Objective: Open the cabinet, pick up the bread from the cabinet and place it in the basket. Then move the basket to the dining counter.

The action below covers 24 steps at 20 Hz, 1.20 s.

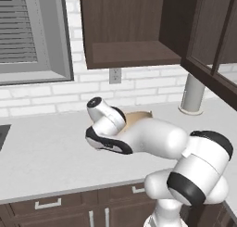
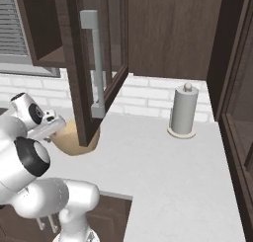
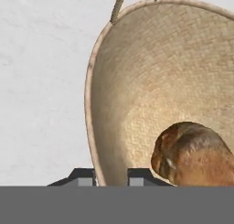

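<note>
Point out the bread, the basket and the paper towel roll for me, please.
bread [image 3: 194, 154]: hand view, on its brown crust, inside the basket.
basket [image 3: 151, 63]: hand view, on its woven inner wall.
paper towel roll [image 2: 183, 110]: right base view, on its upright grey side.

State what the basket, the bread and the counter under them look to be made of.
The basket looks like woven tan straw or wicker: a fine herringbone weave lines its wall, matte. The bread has a glossy golden-brown baked crust with darker patches. The counter looks like pale grey stone or laminate, faintly mottled and smooth; which one cannot be told.
</note>
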Tool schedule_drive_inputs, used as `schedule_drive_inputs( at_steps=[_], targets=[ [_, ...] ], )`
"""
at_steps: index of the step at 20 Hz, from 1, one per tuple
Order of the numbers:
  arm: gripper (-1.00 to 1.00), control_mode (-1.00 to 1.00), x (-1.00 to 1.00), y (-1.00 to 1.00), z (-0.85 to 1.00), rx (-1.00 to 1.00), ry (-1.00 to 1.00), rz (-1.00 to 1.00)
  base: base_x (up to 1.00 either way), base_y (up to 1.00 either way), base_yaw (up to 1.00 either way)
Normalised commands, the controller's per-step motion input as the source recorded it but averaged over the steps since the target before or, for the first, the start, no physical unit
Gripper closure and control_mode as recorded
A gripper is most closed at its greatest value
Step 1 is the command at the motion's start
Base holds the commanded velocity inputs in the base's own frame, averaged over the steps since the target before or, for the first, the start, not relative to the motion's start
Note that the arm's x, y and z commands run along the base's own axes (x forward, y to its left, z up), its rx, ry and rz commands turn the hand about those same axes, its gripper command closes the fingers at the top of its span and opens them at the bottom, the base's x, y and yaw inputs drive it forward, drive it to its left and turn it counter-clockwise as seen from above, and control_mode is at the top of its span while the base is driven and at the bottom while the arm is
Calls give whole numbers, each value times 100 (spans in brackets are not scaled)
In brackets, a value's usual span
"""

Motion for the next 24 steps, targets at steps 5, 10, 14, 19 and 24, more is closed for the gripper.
schedule_drive_inputs(
  at_steps=[5,10,14,19,24],
  targets=[
    [100,-100,-65,-6,48,0,-22,3,0,0,0],
    [100,-100,-92,0,99,0,-38,10,0,0,0],
    [100,-100,-78,0,100,0,-29,12,0,0,0],
    [100,-100,-58,-9,100,0,-14,13,0,0,0],
    [100,-100,-29,-16,92,0,1,12,0,0,0]
  ],
)
